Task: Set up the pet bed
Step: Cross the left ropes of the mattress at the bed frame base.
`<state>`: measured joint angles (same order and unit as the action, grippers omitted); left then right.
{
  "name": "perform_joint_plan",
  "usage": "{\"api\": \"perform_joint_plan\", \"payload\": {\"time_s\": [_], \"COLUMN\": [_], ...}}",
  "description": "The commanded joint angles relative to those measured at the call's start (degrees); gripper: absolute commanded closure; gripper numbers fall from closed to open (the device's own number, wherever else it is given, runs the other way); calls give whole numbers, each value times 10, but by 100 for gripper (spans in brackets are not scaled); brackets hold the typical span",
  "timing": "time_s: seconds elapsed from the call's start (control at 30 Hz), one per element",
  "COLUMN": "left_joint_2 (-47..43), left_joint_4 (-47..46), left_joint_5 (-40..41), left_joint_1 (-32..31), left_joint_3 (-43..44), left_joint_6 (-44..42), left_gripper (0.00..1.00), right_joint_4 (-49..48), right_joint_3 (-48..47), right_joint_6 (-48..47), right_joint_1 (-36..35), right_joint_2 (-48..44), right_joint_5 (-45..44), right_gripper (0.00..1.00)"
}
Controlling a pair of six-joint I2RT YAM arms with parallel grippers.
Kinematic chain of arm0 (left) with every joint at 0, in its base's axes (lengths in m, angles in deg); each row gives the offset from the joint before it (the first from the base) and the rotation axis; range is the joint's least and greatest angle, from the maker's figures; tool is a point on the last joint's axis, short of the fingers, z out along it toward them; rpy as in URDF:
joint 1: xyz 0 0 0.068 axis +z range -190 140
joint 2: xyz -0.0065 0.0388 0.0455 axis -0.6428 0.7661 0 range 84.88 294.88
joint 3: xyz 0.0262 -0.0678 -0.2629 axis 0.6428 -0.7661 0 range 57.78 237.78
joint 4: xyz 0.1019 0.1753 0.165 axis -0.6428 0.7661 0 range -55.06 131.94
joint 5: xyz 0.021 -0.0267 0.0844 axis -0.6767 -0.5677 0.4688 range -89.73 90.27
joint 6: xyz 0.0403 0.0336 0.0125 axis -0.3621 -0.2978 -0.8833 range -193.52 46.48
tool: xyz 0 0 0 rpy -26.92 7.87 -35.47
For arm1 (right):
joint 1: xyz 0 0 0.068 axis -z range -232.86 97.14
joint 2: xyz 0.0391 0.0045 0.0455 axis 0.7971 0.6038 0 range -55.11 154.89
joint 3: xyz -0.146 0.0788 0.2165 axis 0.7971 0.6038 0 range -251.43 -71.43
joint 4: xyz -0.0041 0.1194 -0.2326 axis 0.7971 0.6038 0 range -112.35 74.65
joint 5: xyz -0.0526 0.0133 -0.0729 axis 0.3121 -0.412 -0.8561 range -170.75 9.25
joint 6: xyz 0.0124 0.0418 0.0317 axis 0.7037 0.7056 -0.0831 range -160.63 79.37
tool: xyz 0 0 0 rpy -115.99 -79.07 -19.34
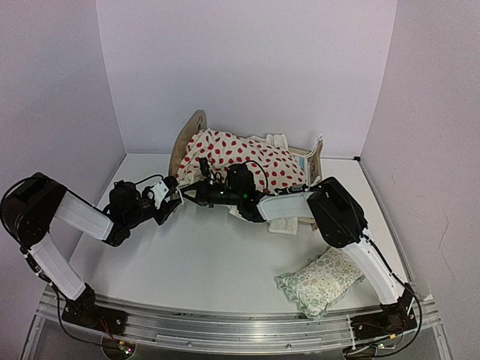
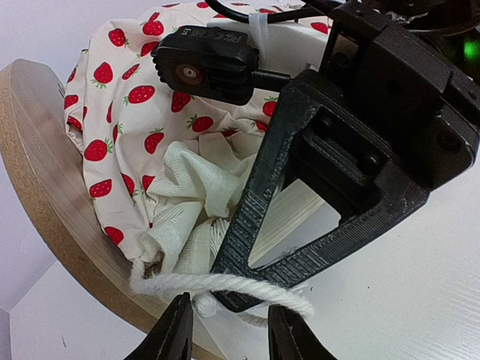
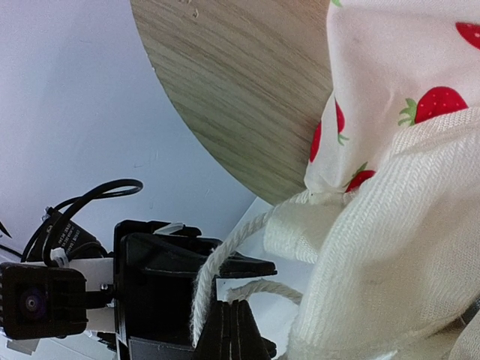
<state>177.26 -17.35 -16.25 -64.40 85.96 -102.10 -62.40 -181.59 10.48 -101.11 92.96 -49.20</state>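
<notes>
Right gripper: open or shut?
Shut: right gripper fingers press together in its wrist view, white cord at the tips; pinched or not, cannot tell.

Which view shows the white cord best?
Left wrist: the cord lies clear across the foreground, beside the headboard. Right wrist shows only a stretch of it, pinched in the right claw. In the top view it is too small to tell.

- No word, brand, number or sign can be read in any of the three views.
- Raised lettering marks the black camera housing [image 2: 206, 64] in the left wrist view, but it is too blurred to read.
</notes>
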Motion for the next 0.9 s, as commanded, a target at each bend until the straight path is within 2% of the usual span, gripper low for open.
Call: {"api": "perform_joint_plan", "payload": {"time_s": [0.0,0.13,0.27,0.47,0.57,0.63,0.67,0.77,0.87], "left_joint_2": [16,26,35,38,39,39,38,35,33], "left_joint_4": [-29,-39,-42,-69,-71,-67,-65,-61,-51], "left_joint_5": [-12,-10,-2,3,-1,2,5,7,5], "left_joint_1": [2,2,2,2,2,2,2,2,2], "left_joint_3": [31,33,41,32,31,32,31,31,35], "left_joint_6": [6,3,-2,-2,0,0,1,3,4], "left_gripper": [67,76,98,100,100,100,100,100,100], "right_joint_4": [3,2,3,4,7,8,8,12,26], "right_joint_3": [-17,-17,-17,-12,-10,-2,5,18,20], "right_joint_6": [8,10,13,12,11,8,7,-2,-13], "right_joint_1": [7,7,7,6,7,9,11,15,17], "right_joint_2": [20,20,20,12,8,-1,-6,-24,-36], "right_joint_5": [2,5,7,11,17,16,14,12,16], "right_gripper": [100,100,100,98,84,65,60,55,54]}}
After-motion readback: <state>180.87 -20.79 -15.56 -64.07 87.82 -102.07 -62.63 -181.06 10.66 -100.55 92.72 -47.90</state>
